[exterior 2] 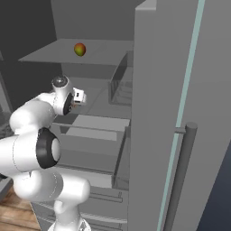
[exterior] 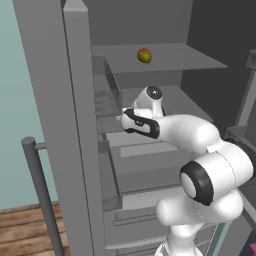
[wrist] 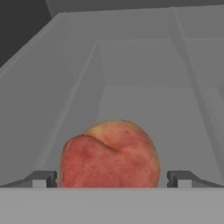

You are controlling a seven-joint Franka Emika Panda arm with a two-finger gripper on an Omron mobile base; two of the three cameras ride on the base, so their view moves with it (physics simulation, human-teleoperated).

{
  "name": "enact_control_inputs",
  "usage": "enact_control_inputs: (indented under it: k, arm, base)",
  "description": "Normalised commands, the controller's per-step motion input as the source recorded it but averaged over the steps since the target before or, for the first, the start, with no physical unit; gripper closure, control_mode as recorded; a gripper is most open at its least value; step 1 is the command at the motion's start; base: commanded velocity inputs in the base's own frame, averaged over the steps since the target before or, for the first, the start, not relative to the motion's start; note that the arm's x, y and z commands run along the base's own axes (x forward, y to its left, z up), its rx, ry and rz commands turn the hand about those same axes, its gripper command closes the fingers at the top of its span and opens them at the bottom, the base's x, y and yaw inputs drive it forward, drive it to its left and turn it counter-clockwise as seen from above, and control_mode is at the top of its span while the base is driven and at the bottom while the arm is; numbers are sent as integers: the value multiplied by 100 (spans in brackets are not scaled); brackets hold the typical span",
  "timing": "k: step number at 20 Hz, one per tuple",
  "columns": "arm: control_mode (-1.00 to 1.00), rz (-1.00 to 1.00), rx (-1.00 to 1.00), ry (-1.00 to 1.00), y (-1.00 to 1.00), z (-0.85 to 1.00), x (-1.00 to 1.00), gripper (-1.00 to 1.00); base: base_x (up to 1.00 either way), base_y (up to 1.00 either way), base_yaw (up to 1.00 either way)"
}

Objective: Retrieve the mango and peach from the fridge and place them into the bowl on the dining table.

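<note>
With the gripper [wrist: 112,179] spread wide around the peach [wrist: 109,155] inside the fridge [exterior: 65,125], the next move is to close and lift.

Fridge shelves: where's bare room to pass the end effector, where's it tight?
Free: the top shelf right of the mango, and the shelf floor behind the peach. Tight: the peach sits between the open end effector fingertips, side walls close.
</note>
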Motion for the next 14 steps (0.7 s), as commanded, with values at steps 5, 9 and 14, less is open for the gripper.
enact_control_inputs:
  k: [5, 9, 14]
  arm:
    - [-100, 0, 0, 2, 2, -23, 17, -100]
    - [-100, 0, 0, 3, 5, -25, 18, -100]
    - [-100, 0, -1, 10, 13, -38, 10, 100]
  base:
    - [0, 0, 0]
    - [0, 0, 0]
    - [0, 0, 0]
